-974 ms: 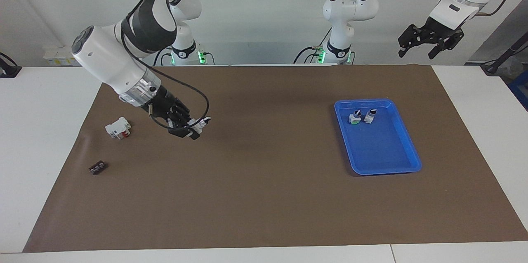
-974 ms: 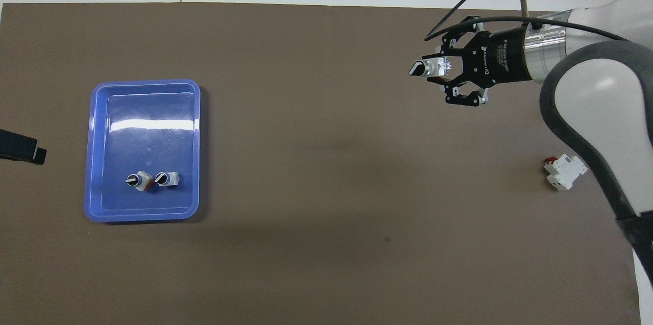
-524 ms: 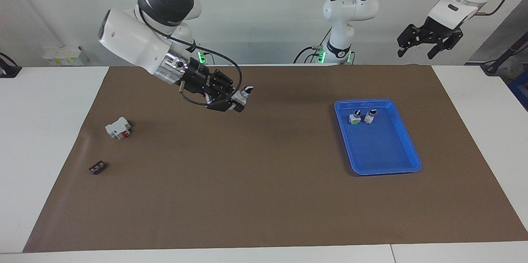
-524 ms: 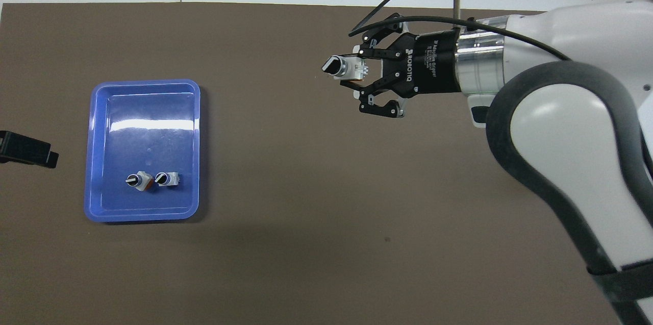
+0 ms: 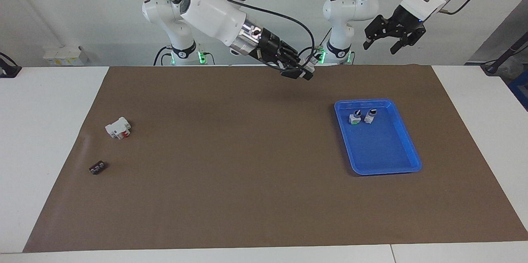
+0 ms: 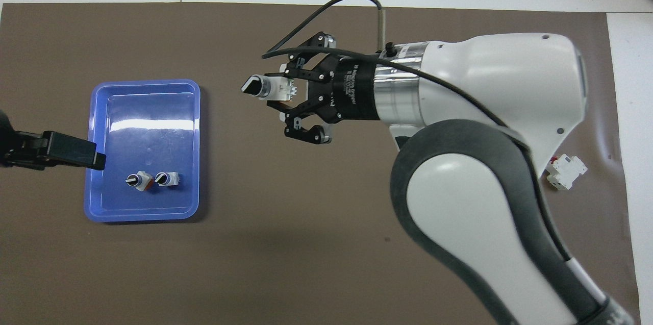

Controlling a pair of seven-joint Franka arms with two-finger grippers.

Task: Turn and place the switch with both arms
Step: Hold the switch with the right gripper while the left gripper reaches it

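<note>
The right gripper (image 6: 283, 96), raised high over the middle of the brown mat (image 5: 247, 172), was clamped on the switch (image 6: 268, 88); the block lay level between the fingers with its black knob pointing toward the left arm's end of the table. The right arm (image 6: 474, 126) stretched out from its base and hid much of the mat in the overhead view. The left gripper (image 5: 391, 34) hung in the air over the mat, at the left arm's end, its fingers spread apart and holding nothing. A blue tray (image 5: 406, 147) lay on the mat toward the left arm's end, and two more switches (image 5: 363, 116) stood side by side in the part of it nearest the robots. Toward the right arm's end lay a white block with a red part (image 5: 118, 128) and, farther from the robots, a small black piece (image 5: 97, 167).
</note>
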